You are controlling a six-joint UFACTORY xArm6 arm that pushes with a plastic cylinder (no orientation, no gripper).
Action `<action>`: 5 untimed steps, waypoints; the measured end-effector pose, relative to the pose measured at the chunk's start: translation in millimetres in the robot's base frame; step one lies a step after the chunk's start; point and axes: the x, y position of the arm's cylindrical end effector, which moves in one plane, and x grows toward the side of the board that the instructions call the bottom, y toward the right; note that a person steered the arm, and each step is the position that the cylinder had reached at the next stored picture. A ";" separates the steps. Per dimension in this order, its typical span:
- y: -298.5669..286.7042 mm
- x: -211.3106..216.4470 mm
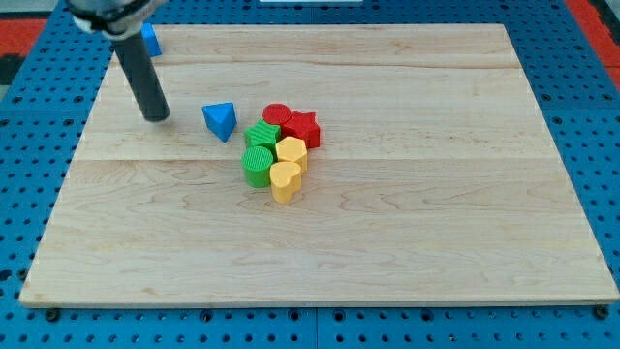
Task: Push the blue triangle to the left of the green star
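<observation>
The blue triangle (pixel 220 119) lies on the wooden board, just up and left of the green star (pixel 262 136), with a small gap between them. My tip (pixel 156 117) rests on the board left of the blue triangle, about a block's width away. The rod rises up and left out of the view's top. The green star sits at the top left of a tight cluster of blocks.
The cluster also holds a green round block (pixel 257 165), a red round block (pixel 277 114), a red star (pixel 302 127), a yellow hexagon (pixel 292 152) and a yellow heart (pixel 284 180). Another blue block (pixel 150 40) lies at the view's top left, partly behind the rod.
</observation>
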 end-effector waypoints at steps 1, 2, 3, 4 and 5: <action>16.2 -23.2; 33.2 -8.1; 34.2 5.5; 43.6 19.3; 46.1 23.9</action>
